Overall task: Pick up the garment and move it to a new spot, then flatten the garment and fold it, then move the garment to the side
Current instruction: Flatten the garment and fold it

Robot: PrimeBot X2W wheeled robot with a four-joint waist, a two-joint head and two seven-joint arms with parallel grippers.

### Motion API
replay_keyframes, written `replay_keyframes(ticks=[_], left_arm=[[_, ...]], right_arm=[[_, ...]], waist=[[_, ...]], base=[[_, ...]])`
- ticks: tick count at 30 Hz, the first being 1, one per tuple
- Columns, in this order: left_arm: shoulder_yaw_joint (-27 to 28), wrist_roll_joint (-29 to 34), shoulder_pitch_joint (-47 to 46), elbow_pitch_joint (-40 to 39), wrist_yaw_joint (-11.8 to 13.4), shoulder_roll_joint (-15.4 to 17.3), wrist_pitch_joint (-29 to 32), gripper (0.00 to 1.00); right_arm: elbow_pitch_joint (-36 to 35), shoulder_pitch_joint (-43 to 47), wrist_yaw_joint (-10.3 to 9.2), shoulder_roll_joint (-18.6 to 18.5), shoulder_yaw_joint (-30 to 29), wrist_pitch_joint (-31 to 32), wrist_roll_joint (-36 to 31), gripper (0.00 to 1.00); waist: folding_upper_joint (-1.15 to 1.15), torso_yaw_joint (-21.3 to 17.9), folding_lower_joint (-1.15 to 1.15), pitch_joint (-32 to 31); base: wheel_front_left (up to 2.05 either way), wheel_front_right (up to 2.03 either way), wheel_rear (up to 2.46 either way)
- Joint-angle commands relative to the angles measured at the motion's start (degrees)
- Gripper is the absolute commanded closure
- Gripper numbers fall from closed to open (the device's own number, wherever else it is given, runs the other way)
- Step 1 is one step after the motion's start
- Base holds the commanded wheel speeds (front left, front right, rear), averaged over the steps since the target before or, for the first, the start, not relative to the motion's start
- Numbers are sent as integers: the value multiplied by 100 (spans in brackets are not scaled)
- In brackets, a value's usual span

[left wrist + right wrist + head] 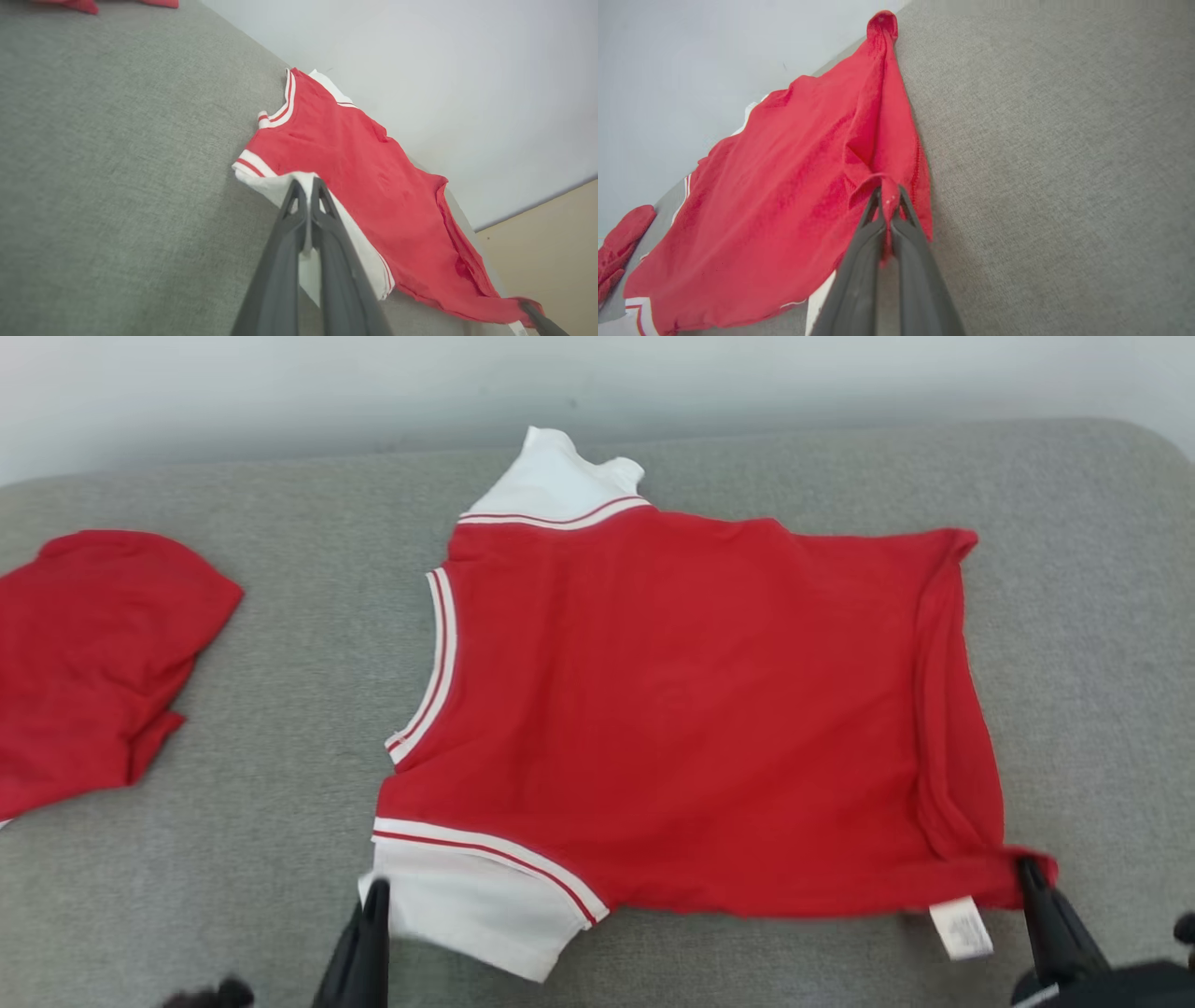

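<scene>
The grey fabric-covered counter [280, 709] runs out ahead of both tools to a pale wall. On it lies the red short-sleeved shirt with white sleeves and red-and-white striped trim [672, 709], spread mostly flat. It stretches from the left tool [373, 896] across to the right tool [1027, 873] and away from both. Its neck opening is on the left tool's side and its rumpled hem on the right tool's side. A second, crumpled red garment [84, 653] sits well apart, out beyond the left tool's outer side.

The left tool [306, 186] is pinched narrow on the edge of the shirt's near white sleeve. The right tool [889, 196] is pinched narrow on the near red hem corner, where the cloth bunches at its tips. A small white care label [960, 928] lies just beside the right tool, on its inner side.
</scene>
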Motion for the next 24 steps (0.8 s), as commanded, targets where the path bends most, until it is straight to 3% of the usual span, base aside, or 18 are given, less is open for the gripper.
replay_keyframes(ticks=[1, 9, 18, 19, 20, 21, 22, 24], left_arm=[[-9, 83, -189, 23, -34, 52, 61, 100], [-70, 311, -1619, 495, -211, 434, 582, 100], [-70, 422, -2904, 1868, -338, 485, 671, 100], [-67, 429, -2999, 2029, -340, 472, 637, 100], [-92, 469, -3072, 2196, -343, 463, 599, 100], [-113, 513, -3131, 2317, -366, 471, 510, 56], [-129, 565, -3185, 2425, -382, 477, 409, 0], [-130, 620, -3203, 2598, -403, 453, 253, 0]], right_arm=[[2, -106, -13, 22, 1, 44, 32, 100], [308, -1064, -13, 15, 85, 332, 140, 100], [1414, -2245, -13, -5, 298, 334, -62, 100], [1510, -2334, -13, -29, 354, 276, -95, 64], [1591, -2399, -13, -88, 431, 198, -154, 0], [1668, -2436, -13, -124, 491, 105, -175, 0], [1734, -2447, -13, -150, 533, 10, -170, 0], [1809, -2426, -13, -238, 569, -217, -158, 0]], waist=[[0, -127, 0, 120], [0, -383, 0, 353], [0, -613, 0, 435], [0, -608, 0, 432], [0, -599, 0, 423], [0, -590, 0, 408], [0, -574, 0, 386], [0, -535, 0, 328]], base=[[0, 0, 0], [0, 0, 0], [0, 0, 0], [0, 0, 0], [0, 0, 0], [0, 0, 0], [0, 0, 0], [0, 0, 0]])
